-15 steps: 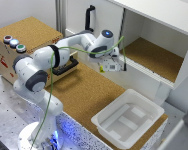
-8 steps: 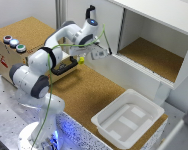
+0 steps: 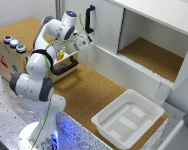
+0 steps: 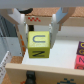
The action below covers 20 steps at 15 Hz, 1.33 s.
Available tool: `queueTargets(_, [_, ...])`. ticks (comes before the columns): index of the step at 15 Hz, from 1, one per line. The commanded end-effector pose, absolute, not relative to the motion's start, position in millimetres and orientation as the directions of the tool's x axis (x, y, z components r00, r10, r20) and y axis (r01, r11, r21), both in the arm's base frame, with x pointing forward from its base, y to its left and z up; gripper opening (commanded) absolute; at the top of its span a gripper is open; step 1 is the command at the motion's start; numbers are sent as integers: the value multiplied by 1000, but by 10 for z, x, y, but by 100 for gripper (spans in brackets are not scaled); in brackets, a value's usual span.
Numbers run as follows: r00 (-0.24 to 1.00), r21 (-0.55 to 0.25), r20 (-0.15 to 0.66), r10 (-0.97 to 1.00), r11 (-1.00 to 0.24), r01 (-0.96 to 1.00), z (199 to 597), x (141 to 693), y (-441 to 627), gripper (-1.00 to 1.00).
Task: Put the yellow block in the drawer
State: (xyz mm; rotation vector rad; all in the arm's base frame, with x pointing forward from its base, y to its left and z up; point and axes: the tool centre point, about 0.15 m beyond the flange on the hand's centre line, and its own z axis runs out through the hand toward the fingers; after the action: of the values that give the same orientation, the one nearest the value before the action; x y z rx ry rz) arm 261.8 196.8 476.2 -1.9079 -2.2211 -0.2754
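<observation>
Hand: the hand point(image 4: 39, 26) was clamped on the yellow block point(image 4: 39, 44), one finger point(image 4: 24, 31) pressed to each side of it, so the block hung below the wrist and could be let go cleanly.
Yellow block: in the exterior view it showed as a small bright spot point(image 3: 61, 53) right over the open drawer point(image 3: 64, 64), above the wooden box point(image 3: 14, 62) the drawer slides out of. It had not touched the drawer floor but hung clear above it.
Drawer: pulled out, its black bar handle point(image 3: 66, 68) facing away from the box, which left the inside free for a drop from above. The wrist view showed a white drawer floor under the block and another lettered block point(image 4: 80, 55) beside it.
Stage: my guess was that carrying was all but done and only the release was left.
Table: cork-covered point(image 3: 89, 90), a rough surface.
Room: beyond the drawer stood a white cabinet point(image 3: 144, 45) with its door point(image 3: 101, 25) open; a white tray point(image 3: 129, 117) sat well away from the drawer.
</observation>
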Motion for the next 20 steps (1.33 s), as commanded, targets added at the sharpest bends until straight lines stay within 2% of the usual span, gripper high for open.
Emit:
queueTargets(1, [-217,22,313,925,221,975,4339,2754,2443,-100])
queueTargets(6, [-220,48,291,931,216,975,4047,2773,2875,-100])
queueTargets(7, [-219,74,280,935,207,976,3964,2729,2943,-100])
queueTargets(9, [-191,94,244,951,173,980,3759,2674,3073,-100])
queueTargets(11, [-156,154,205,966,125,980,3522,2654,3135,-100])
queueTargets(14, [-72,172,173,982,42,984,3227,2734,3166,-100])
queueTargets(16, [-33,183,170,985,1,983,3175,2831,3193,-100])
queueTargets(17, [-21,200,181,983,-16,980,3218,2858,3176,100])
queueTargets(20, [-19,178,182,983,-14,984,3482,2838,3028,100])
